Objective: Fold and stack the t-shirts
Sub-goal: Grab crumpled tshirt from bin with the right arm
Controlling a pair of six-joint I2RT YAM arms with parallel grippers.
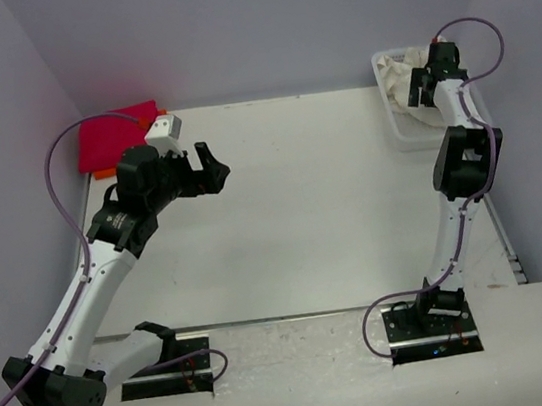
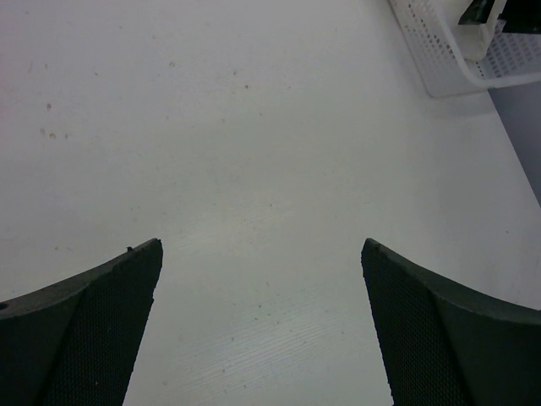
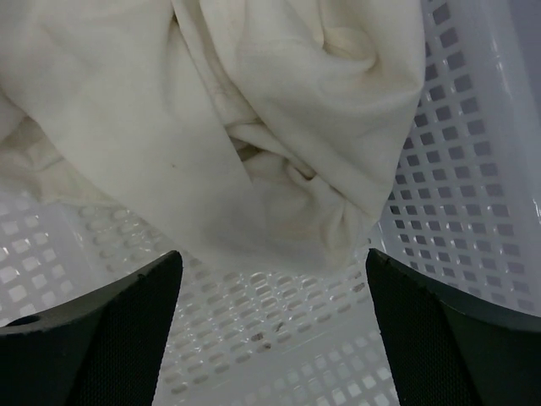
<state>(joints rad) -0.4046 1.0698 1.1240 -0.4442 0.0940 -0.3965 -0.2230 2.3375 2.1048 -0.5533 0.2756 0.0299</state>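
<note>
The left arm (image 1: 81, 290) rises from its base at the lower left of the top view to the middle left, and its wrist is turned toward the right of the frame. The left fingers (image 1: 214, 171) are spread wide, with nothing between them. In the left wrist view they (image 2: 93, 338) sit in the two bottom corners. The right arm (image 1: 455, 217) stands up from the lower right, bends at the elbow and stretches into the upper right corner. The right fingers (image 1: 417, 94) point downward and are also wide apart, holding nothing (image 3: 448, 338).

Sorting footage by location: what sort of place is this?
Likely a robotics lab cell: plain lavender walls enclose a white table, with the white left arm and white right arm bolted at its edge.
</note>
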